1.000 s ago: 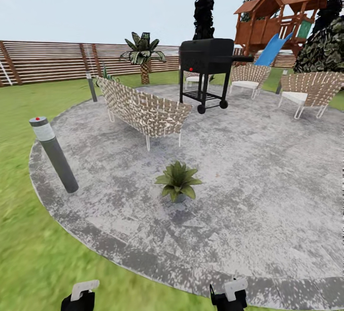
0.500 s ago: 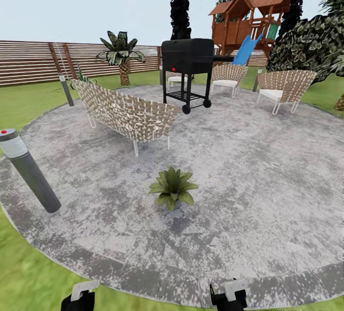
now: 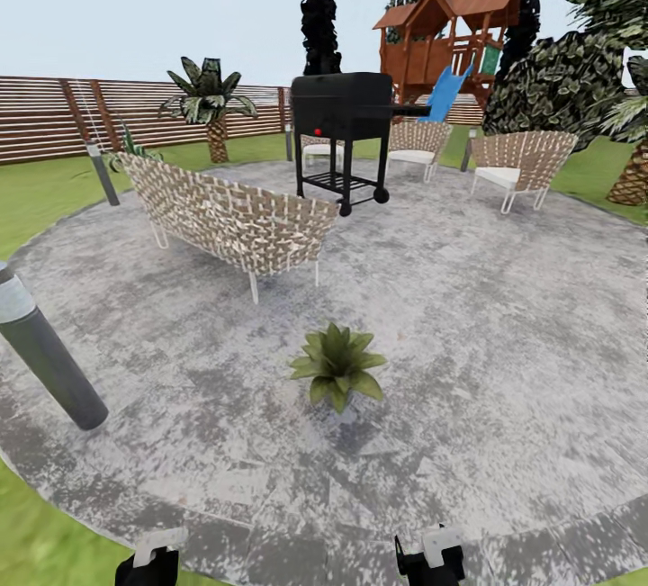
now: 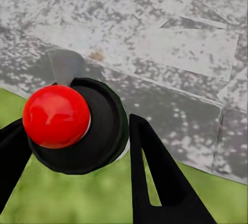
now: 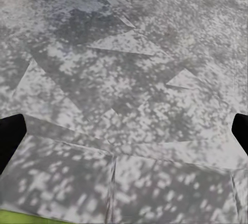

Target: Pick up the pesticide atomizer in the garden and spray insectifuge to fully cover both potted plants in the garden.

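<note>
Facing the potted plant (image 3: pixel 337 368), standing upright on the patio (image 3: pixel 504 316) at one o'clock from the left gripper (image 3: pixel 151 557), which is seemingly clamping the spray bottle (image 4: pixel 77 126) end-on, and lying nearer the wide-apart right gripper (image 3: pixel 430 557).

Head camera looks forward and down across the patio (image 3: pixel 504 316); both wrist cameras face its paving closely, sharing it.

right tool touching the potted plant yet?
Apart. In the head view the right tool sits at the bottom edge, with a wide stretch of bare patio between it and the potted plant.
</note>
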Motion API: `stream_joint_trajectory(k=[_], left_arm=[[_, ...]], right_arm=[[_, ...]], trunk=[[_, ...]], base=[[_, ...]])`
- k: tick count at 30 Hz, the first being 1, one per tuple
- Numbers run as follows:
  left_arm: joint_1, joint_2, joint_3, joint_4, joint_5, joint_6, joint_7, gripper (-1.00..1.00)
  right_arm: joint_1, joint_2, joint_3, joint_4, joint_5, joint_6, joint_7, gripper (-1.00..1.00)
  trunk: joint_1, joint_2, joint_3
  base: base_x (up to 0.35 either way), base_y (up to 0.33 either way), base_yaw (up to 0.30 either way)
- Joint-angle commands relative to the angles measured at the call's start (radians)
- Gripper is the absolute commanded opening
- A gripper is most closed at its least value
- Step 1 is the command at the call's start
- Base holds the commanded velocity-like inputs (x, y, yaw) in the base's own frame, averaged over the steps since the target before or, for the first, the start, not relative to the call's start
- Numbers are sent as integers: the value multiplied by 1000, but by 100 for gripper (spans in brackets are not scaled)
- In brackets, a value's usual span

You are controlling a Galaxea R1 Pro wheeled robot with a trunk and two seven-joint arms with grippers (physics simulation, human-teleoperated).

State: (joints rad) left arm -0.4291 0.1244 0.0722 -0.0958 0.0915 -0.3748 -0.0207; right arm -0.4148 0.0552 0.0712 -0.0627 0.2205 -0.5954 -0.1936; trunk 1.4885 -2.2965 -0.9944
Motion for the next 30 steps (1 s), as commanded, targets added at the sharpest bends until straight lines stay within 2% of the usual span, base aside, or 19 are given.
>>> stream_joint_trajectory(k=[1, 17, 23, 30], left_arm=[[0, 0, 4, 1, 4, -3, -2, -100], [0, 0, 4, 1, 4, -3, -2, -100], [0, 1, 4, -1, 4, -1, -2, -100], [0, 0, 1, -1, 4, -1, -2, -100]], right_arm=[[-1, 0, 7, 1, 5, -1, -10, 100], [-1, 0, 7, 1, 5, -1, -10, 100], [-1, 0, 7, 2, 5, -1, -10, 100], [-1, 0, 7, 1, 5, -1, -10, 100]], trunk=[[0, 0, -1], [0, 0, 5], [0, 0, 7], [0, 0, 9]], base=[[227, 267, -195], [251, 223, -252], [64, 15, -257], [318, 0, -257]])
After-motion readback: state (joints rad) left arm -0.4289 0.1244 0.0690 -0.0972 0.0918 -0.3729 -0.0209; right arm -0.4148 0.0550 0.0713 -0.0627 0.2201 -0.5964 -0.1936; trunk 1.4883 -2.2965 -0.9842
